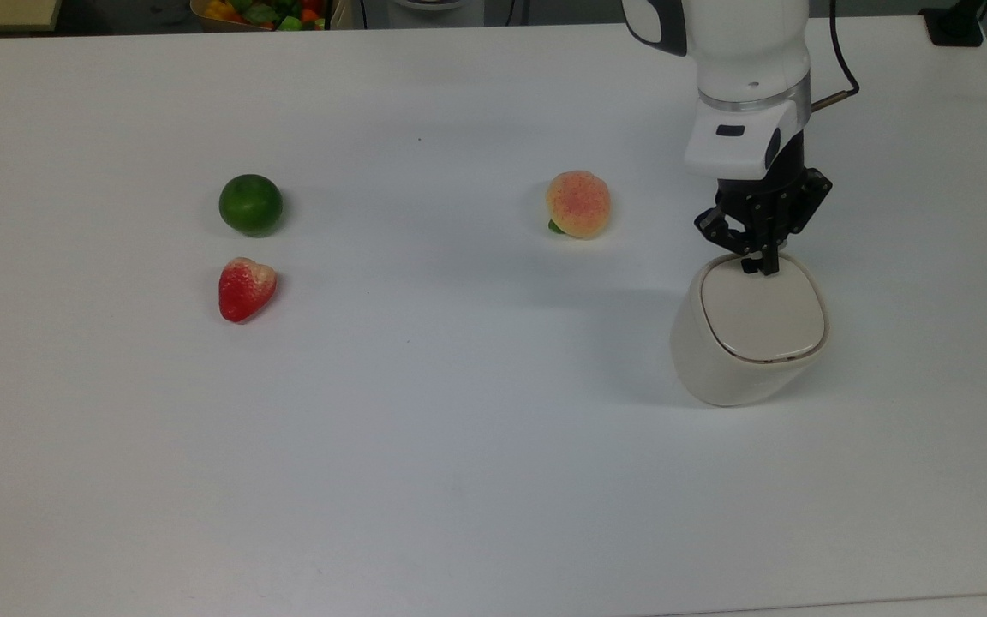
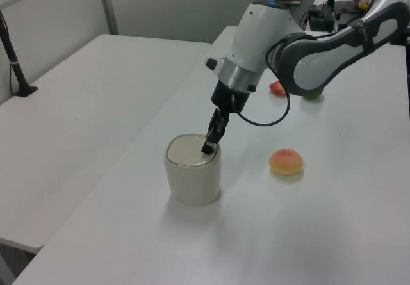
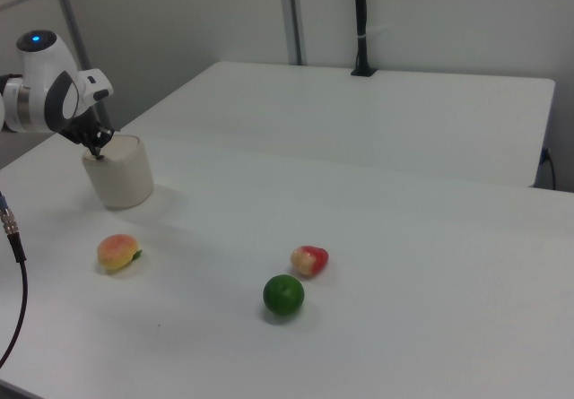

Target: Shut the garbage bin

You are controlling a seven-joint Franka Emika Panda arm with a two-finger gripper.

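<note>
Altogether one garbage bin (image 1: 746, 336), lid down, three toy fruits, and the hand (image 1: 756, 262) pinched closed, holding nothing

Only the peach (image 1: 578, 204) stands near the garbage bin (image 1: 746, 343).

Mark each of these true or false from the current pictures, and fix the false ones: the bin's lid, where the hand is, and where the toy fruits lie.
1. The garbage bin has its lid down flat. True.
2. The hand is at the lid's edge nearest the arm, in the top view. True.
3. The peach lies inside the bin. False: it lies on the table, to the top view's left of the bin.
4. The strawberry and the lime lie close together, far from the bin. True.
5. The hand carries the strawberry. False: the strawberry lies on the table.
6. The bin has tipped over. False: it stands upright.
</note>
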